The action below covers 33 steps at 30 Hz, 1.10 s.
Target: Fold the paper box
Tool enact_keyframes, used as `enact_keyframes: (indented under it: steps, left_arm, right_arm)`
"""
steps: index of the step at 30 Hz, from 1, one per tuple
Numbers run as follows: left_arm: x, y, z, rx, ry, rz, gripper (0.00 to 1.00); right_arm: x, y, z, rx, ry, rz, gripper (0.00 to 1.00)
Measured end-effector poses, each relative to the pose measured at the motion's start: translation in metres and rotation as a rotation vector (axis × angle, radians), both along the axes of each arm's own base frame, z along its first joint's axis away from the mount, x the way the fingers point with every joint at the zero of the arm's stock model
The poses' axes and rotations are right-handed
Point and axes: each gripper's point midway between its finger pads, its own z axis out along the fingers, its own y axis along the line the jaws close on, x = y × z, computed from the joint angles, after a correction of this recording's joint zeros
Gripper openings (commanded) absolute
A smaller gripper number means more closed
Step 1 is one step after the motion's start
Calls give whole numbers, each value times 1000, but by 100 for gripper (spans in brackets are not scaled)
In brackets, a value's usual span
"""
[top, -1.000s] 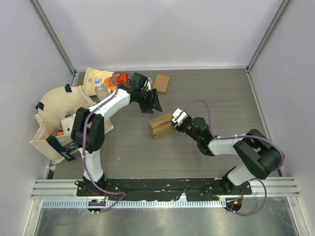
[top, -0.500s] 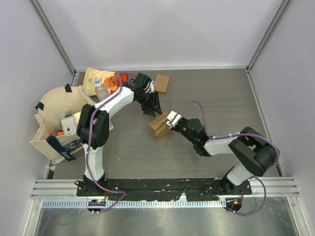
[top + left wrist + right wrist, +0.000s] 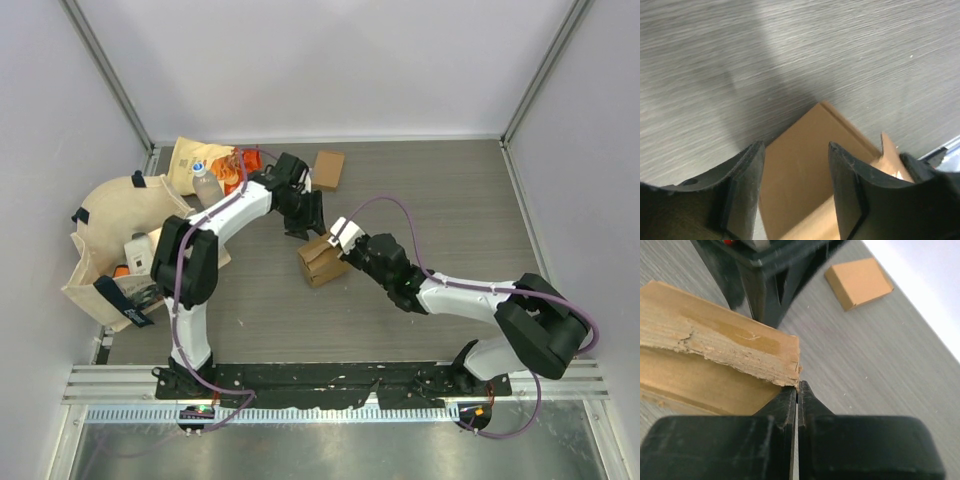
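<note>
The brown paper box (image 3: pixel 320 262) lies mid-table, partly folded, with a rough torn-looking flap edge (image 3: pixel 735 352). My left gripper (image 3: pixel 304 224) hovers open at the box's far side. In the left wrist view its two fingers (image 3: pixel 747 175) straddle the box's flat brown panel (image 3: pixel 802 165) without touching it. My right gripper (image 3: pixel 343 248) reaches in from the right, shut. Its closed tips (image 3: pixel 797 386) press against the box's near corner, with the thin cardboard edge held between them. The left gripper's dark body (image 3: pixel 765 275) shows just behind the box in the right wrist view.
A second small brown box (image 3: pixel 328 168) (image 3: pixel 858 281) lies flat near the back wall. At the left sit a tan cloth bag (image 3: pixel 120 225), a paper packet (image 3: pixel 190 156), a bottle (image 3: pixel 205 181) and an orange item (image 3: pixel 240 160). Walls close in the table.
The right gripper went from open to shut and pushed in leftward against the box, nudging it slightly left. The left gripper came down closer to the box's far side.
</note>
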Motion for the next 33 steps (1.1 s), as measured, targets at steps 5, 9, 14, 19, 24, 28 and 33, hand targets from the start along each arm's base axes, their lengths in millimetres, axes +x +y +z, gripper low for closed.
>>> enact_keyframes:
  steps: [5, 9, 14, 19, 24, 28, 33]
  left_arm:
    - [-9, 22, 27, 38, -100, 31, 64]
    - [-23, 29, 73, -34, -242, 21, 52]
    - [-54, 38, 93, -124, -411, 23, 53]
    - [-91, 27, 104, -238, -504, 3, 42]
    - [-103, -6, 115, -358, -511, -7, 28]
    - [-104, -23, 108, -389, -479, -11, 39]
    - [-104, -25, 100, -381, -444, 1, 46]
  right_arm:
    - [-7, -11, -23, -13, 152, -88, 1]
    - [-13, -20, -30, 15, 238, -166, 1]
    - [-25, -27, -25, 70, 319, -226, 1]
    - [-35, -25, -19, 89, 385, -242, 1]
    - [-38, -13, -6, 106, 435, -247, 1]
    - [-38, -8, -7, 101, 480, -268, 1]
    - [-41, -6, -10, 87, 546, -307, 1]
